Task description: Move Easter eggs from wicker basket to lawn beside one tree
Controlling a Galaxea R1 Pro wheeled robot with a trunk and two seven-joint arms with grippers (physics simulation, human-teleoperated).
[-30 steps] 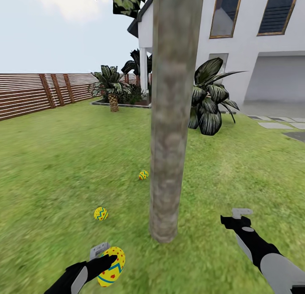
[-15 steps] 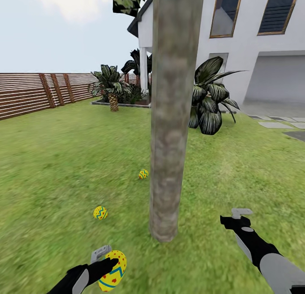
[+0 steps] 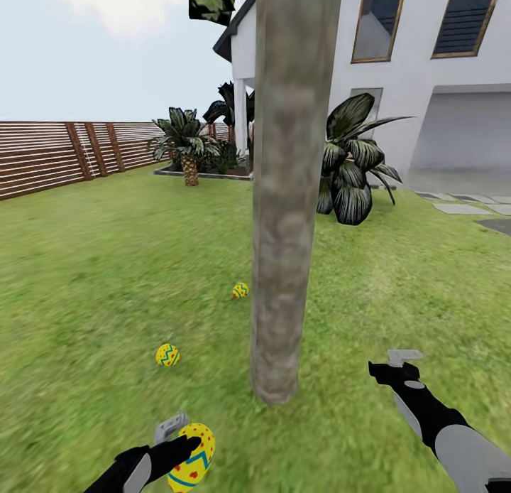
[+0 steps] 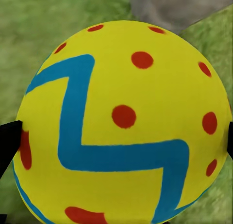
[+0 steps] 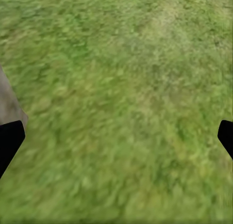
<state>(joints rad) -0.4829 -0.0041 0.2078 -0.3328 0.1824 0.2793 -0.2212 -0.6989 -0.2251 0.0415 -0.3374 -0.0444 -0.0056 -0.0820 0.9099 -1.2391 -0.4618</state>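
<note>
Eggs: two already lie on the lawn (image 3: 106,280) left of the tree (image 3: 287,194), one (image 3: 240,290) close to the trunk, the other (image 3: 167,354) a bit further out. Third egg (image 3: 191,459) is clamped in the left hand (image 3: 177,447), held low in front of the trunk base; left wrist view has it (image 4: 124,122) pinched between both fingers, grass and a bit of trunk behind. Right hand (image 3: 397,359) is spread wide and empty, hanging over bare grass right of the trunk. Looks like the last placement step. Next move: lower to the grass near the trunk, release gently so it doesn't roll away. Basket isn't in sight.
</note>
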